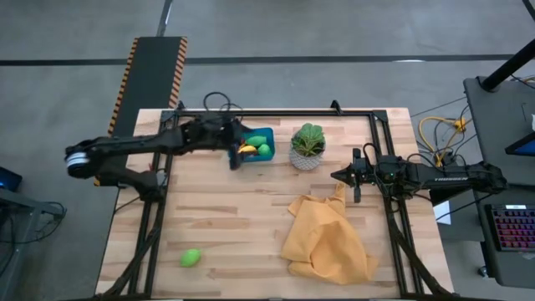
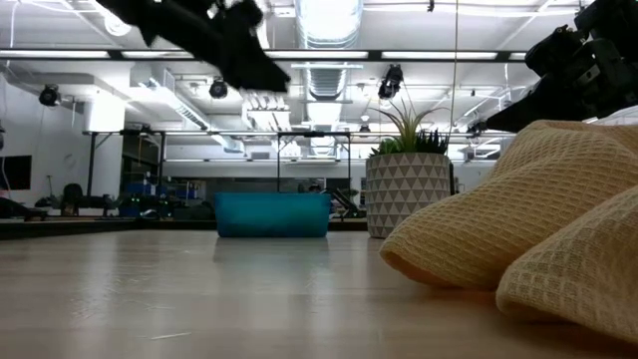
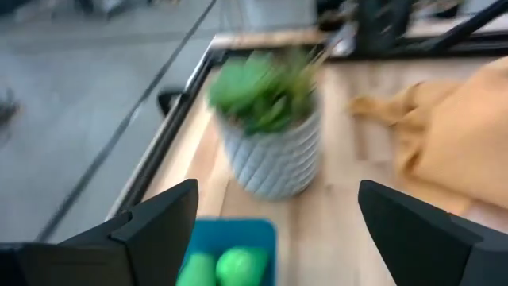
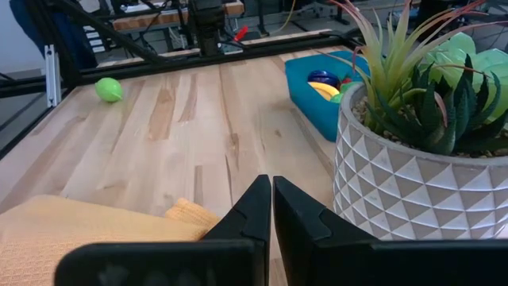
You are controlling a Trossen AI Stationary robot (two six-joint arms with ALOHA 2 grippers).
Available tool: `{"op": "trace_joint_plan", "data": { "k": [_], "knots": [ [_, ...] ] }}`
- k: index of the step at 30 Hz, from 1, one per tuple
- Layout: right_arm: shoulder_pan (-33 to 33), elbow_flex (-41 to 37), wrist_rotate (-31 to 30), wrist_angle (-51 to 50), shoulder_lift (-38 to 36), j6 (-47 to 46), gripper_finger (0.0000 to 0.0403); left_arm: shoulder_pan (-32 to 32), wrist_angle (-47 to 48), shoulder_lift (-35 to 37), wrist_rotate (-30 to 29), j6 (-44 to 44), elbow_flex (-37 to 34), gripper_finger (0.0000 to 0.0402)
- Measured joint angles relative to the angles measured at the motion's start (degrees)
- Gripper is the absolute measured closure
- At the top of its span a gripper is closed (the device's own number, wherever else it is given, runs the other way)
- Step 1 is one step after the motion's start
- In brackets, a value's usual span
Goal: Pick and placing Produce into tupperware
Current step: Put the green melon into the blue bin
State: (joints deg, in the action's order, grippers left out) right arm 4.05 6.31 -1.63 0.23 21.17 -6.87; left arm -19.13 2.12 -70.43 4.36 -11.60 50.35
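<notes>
banana (image 1: pixel 247 150) lies lengthwise along the tupperware (image 1: pixel 266 134), beside green produce (image 1: pixel 264 150).

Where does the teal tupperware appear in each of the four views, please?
High view: tupperware at table's far edge, under the open left gripper.
Low view: centre, left of the pot.
Left wrist view: bottom.
Right wrist view: upper right.
Shared landmark: potted plant.

Tupperware (image 1: pixel 256 144) near table's (image 1: pixel 234 217) far edge, banana (image 1: pixel 247 150) inside; potted plant (image 1: pixel 308 147) just right of it; cloth (image 1: pixel 326 234) nearer, right; lone green piece (image 1: pixel 191 257) near front-left corner.
</notes>
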Motion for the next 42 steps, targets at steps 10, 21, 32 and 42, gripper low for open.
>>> {"op": "trace_joint_plan", "data": {
  "k": [10, 21, 32, 42],
  "knots": [
    [0.0, 0.0, 0.0, 0.0, 0.0, 0.0, 0.0394, 16.7, 9.0, 16.4, -5.1, -4.4, 0.0, 0.0070],
    [0.0, 0.0, 0.0, 0.0, 0.0, -0.2, 0.0394, 43.0, 15.7, 21.8, -29.6, -5.4, 0.2, 0.0070],
    [0.0, 0.0, 0.0, 0.0, 0.0, -0.2, 0.0394, 61.6, 24.9, 17.2, -52.2, 3.3, 2.3, 0.0070],
    [0.0, 0.0, 0.0, 0.0, 0.0, -0.2, 0.0394, 69.1, 47.5, 9.3, -54.8, 30.8, 7.5, 0.0070]
  ]
}}
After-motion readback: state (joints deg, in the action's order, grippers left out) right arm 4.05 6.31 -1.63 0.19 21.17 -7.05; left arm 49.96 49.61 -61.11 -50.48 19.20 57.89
